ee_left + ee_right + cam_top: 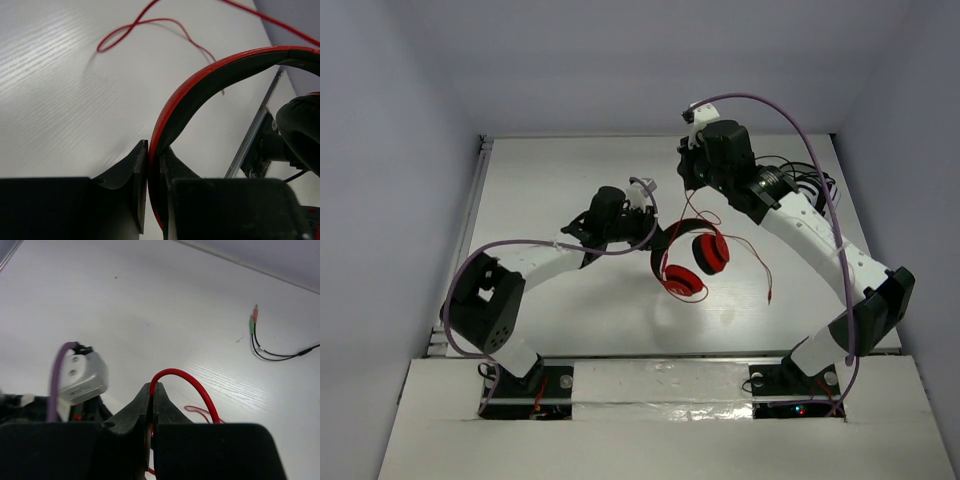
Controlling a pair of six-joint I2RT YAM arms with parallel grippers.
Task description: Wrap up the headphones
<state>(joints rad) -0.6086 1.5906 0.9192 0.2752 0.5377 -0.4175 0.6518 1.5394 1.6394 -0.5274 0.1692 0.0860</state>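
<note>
The red headphones [688, 262] hang above the table centre, ear cups down, red-and-black headband [210, 80] up. My left gripper [650, 232] is shut on the headband; in the left wrist view my left gripper [154, 150] pinches its red edge between both fingers. My right gripper [692, 195] is raised just behind the headphones and is shut on the thin red cable [187, 382], which loops out of my right gripper [152, 389]. The cable [752, 262] trails right onto the table and its plug end lies there.
A dark cable with pink and green plugs [253, 322] lies at the far right of the table, by a dark bundle [800, 182] behind my right arm. The table's left metal rail [470, 215] runs along the left edge. Grey walls enclose the table.
</note>
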